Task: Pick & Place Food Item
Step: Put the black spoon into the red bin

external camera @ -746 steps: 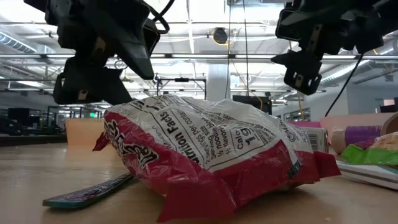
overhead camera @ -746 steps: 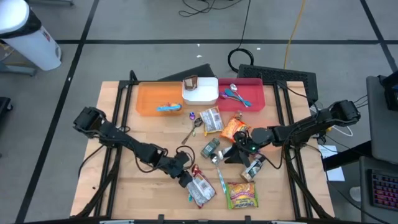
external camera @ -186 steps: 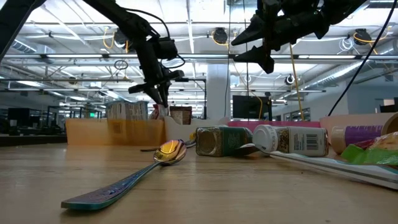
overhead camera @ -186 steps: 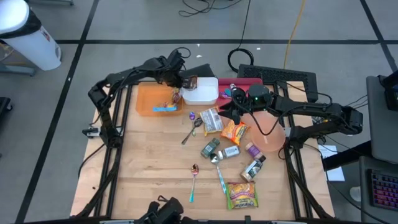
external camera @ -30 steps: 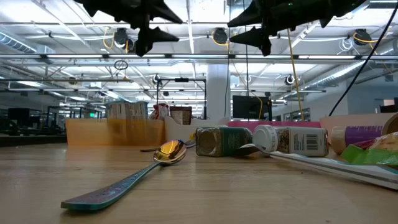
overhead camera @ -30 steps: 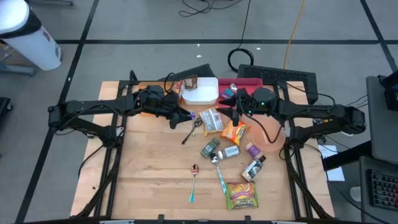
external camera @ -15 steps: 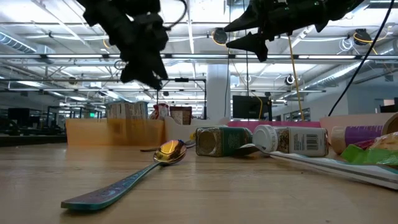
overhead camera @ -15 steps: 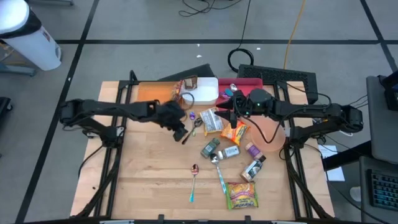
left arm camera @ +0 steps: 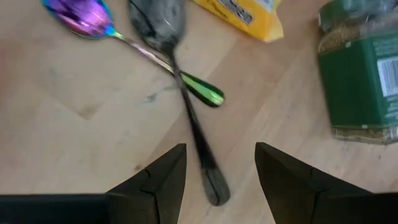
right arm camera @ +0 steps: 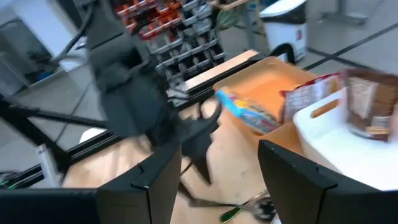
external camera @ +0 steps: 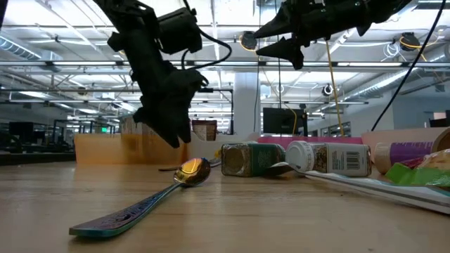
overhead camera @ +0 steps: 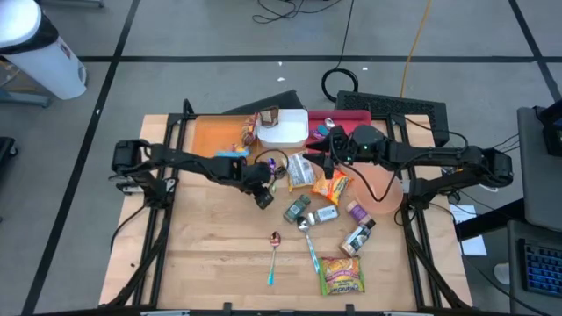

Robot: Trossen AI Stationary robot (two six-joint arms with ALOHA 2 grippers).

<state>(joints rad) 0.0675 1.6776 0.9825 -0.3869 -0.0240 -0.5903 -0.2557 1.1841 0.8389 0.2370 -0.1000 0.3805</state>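
We see our left tool [overhead camera: 262, 198] low over the middle of the desk [overhead camera: 193, 254], fingers part open and holding nothing. It hangs right above a dark spoon [left arm camera: 186, 118] that lies crossed with a shiny purple spoon [left arm camera: 84, 15]. Our right tool [overhead camera: 327, 158] hangs higher, toward the far edge, also part open and empty.

The food lies around the middle of the desk. A small orange bag [overhead camera: 331, 184] sits just under the right tool. A green spice jar [overhead camera: 297, 209] lies on its side near the left tool. A noodle packet [overhead camera: 342, 275] rests near the front edge.

We think the bags are light and soft, and they may crinkle and slip. It seems best to pinch one at a flat sealed edge. The jar looks hard and square-sided, so it is unlikely to roll. We would hold it across the middle.

The desk is bare wood. An orange tray [overhead camera: 209, 133], a white bin [overhead camera: 285, 136] and a red tray [overhead camera: 360, 132] line the far edge. Around it is grey floor with cables.
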